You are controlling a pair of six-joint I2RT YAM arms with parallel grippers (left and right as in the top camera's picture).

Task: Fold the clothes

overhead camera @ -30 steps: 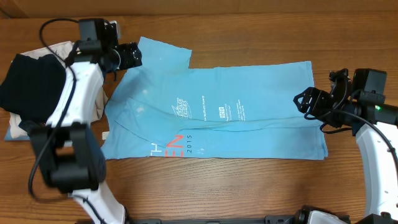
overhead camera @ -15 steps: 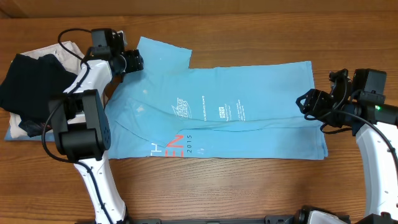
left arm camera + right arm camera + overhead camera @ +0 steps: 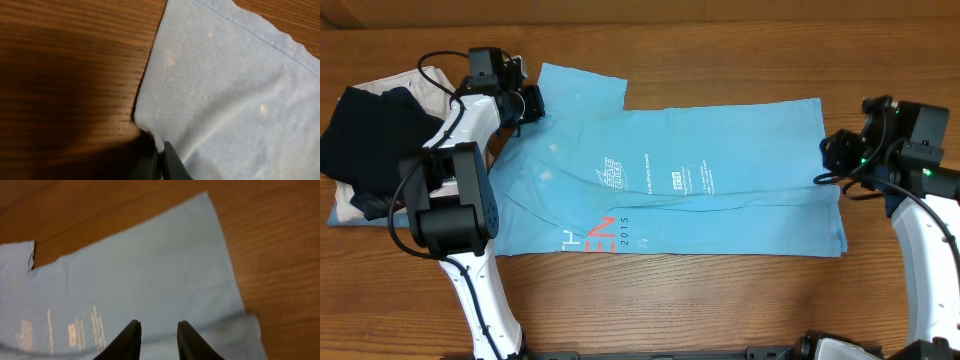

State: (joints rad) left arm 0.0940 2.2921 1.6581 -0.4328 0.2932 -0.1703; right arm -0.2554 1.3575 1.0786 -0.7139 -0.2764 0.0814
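Observation:
The clothes, a light sky-blue T-shirt (image 3: 700, 170) with white and orange-red lettering, lie spread flat across the middle of the table. My left gripper (image 3: 532, 103) is at the shirt's upper left sleeve. In the left wrist view its fingers (image 3: 161, 150) are shut on the sleeve's corner edge, with the shirt (image 3: 230, 85) stretching away to the right. My right gripper (image 3: 828, 155) hovers at the shirt's right hem. In the right wrist view its fingertips (image 3: 157, 326) stand a little apart over the cloth (image 3: 140, 270), with nothing between them.
A black garment (image 3: 370, 140) lies heaped on a beige one (image 3: 410, 78) at the table's left end, beside my left arm. Bare wooden tabletop (image 3: 720, 300) runs along the front and beyond the shirt's right hem.
My left gripper has settled at the sleeve and shut on its corner. The right gripper's fingers have narrowed and it has shifted slightly right at the hem.

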